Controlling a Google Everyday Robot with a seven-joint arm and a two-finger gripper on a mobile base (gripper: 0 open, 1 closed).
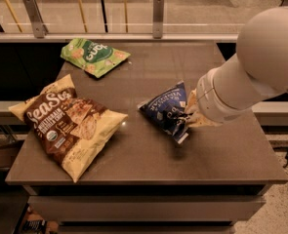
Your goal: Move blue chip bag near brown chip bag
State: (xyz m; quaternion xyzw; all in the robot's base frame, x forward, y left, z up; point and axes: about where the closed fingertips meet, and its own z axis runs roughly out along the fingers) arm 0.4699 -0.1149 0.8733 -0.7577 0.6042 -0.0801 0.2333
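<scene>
Blue chip bag [164, 108], centre-right, sits with its edge in our opening claw [184, 117]; we should drag it low leftward, stopping just beside the brown chip bag [65, 123].

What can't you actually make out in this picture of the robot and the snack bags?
- Gripper, opening at the blue chip bag's right edge: mostly hidden behind the arm, camera view.
- Arm: cut off by the right edge.
- Blue chip bag's lettering: too small to read.
- Brown chip bag: fine print blurred.
</scene>
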